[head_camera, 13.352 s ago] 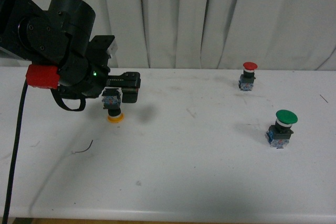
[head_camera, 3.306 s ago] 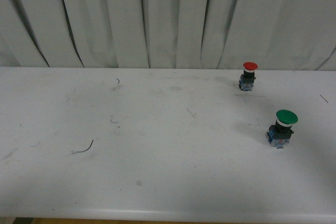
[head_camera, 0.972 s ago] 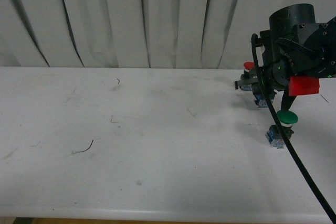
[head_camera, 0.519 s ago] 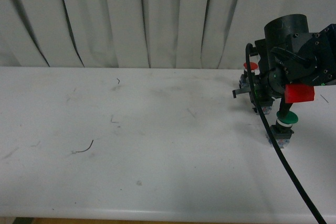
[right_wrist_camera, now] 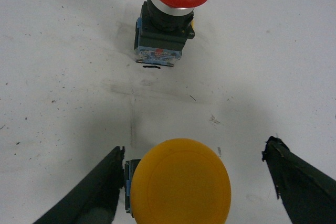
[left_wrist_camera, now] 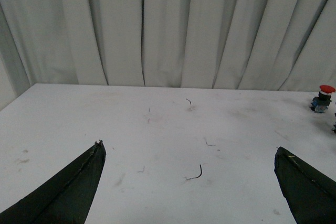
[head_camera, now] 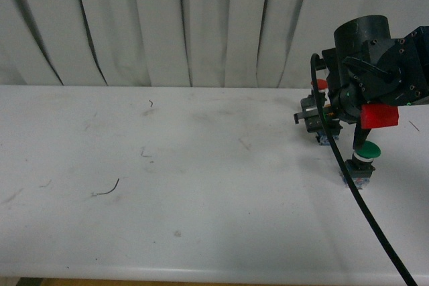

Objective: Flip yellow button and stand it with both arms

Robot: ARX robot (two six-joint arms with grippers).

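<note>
The yellow button (right_wrist_camera: 180, 183) stands cap-up near the table's (head_camera: 201, 219) far right corner, between the right gripper's (right_wrist_camera: 194, 182) wide jaws. It looks small, hard, light, top-heavy; grip its blocky base.

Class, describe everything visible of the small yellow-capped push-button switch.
The yellow button has a round, smooth, plastic-looking yellow-orange cap facing the wrist camera, so it looks upright; a sliver of blue-grey base peeks out beside it. It sits between the right gripper's open fingers above the white table, near the red-capped switch. Contact is unclear.
</note>
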